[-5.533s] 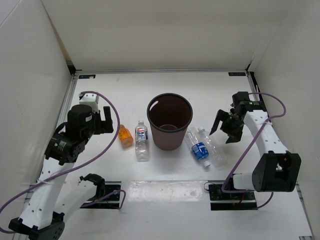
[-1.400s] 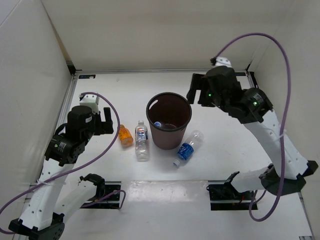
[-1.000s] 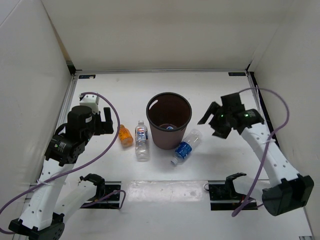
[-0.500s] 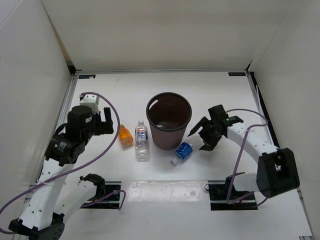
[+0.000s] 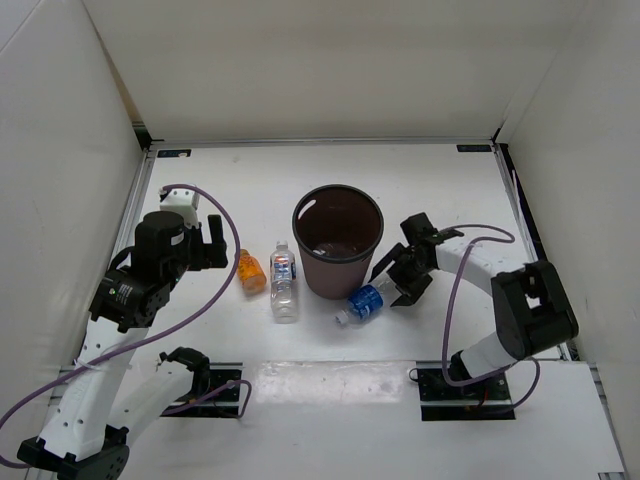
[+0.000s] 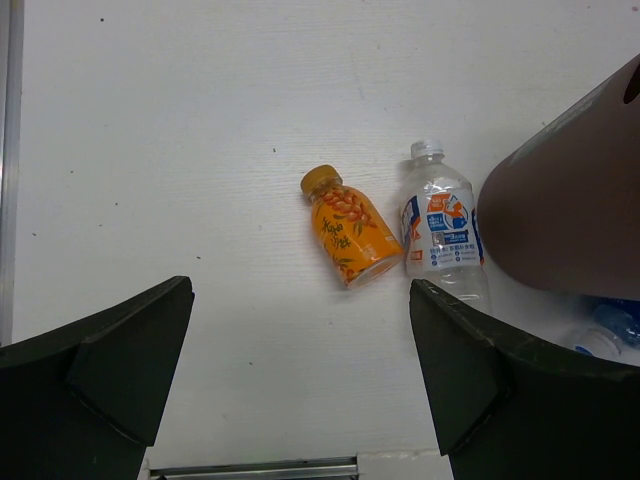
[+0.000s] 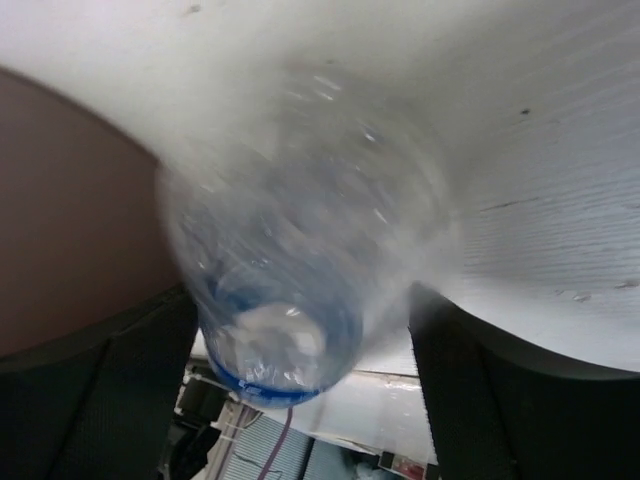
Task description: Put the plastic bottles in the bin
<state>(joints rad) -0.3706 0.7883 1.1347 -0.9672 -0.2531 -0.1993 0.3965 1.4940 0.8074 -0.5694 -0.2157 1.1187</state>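
Blue-labelled plastic bottle [image 5: 367,300] is lying beside the bin [image 5: 335,278], the right gripper [image 5: 396,283] straddling it wide-jawed; left gripper [image 6: 300,390] is hovering, jaws wide.

A robot test cell in a lab; plain white walls [image 5: 320,60] box in a white counter [image 5: 250,180]; two cabled arms sit bolted at its near edge.

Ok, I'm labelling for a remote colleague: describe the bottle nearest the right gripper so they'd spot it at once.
Find the maroon bin mid-table. On its near right side lies a clear bottle with a blue label, its base between the right gripper's open fingers. The orange bottle and white-labelled bottle lie left of it.
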